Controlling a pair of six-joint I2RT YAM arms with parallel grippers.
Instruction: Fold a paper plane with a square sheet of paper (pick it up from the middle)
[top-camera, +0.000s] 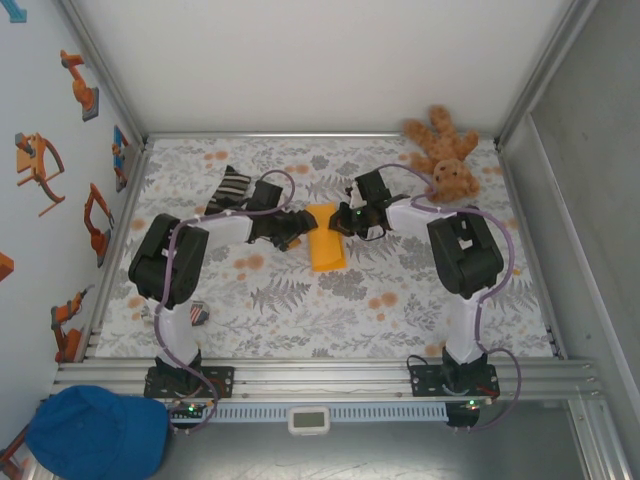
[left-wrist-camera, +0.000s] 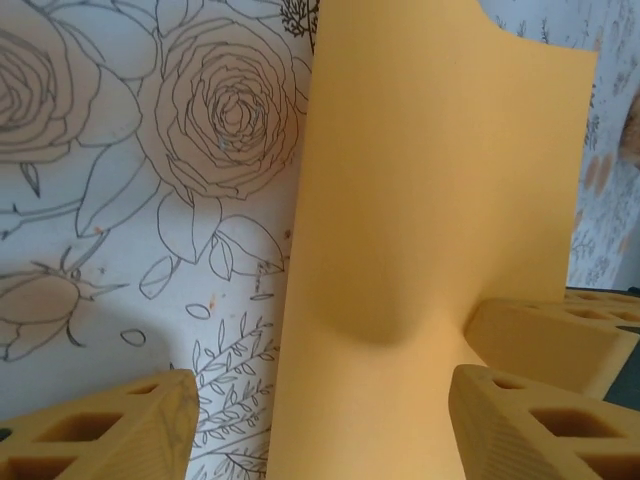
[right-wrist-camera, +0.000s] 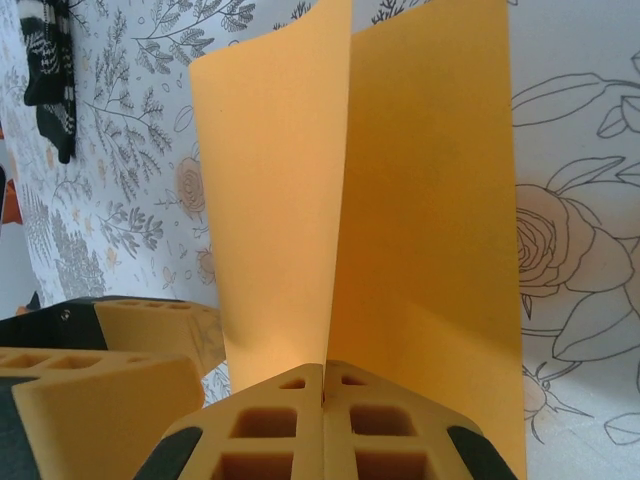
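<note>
Two grippers here: we've got the right gripper (right-wrist-camera: 323, 388) pinched tight on the folded paper (top-camera: 326, 250) mid table (top-camera: 400, 295); the left gripper (left-wrist-camera: 322, 410) is partway open, paper between its fingers.

The near half of the floral-printed table (top-camera: 350, 310) lies open but for a striped sock at the left, while mid-table the left claw (top-camera: 297, 228) and right claw (top-camera: 343, 220) crowd the folded orange-yellow paper sheet (top-camera: 326, 250), and a striped black-and-white sock (top-camera: 228, 188) and brown teddy bear (top-camera: 445, 160) occupy the far side.
</note>
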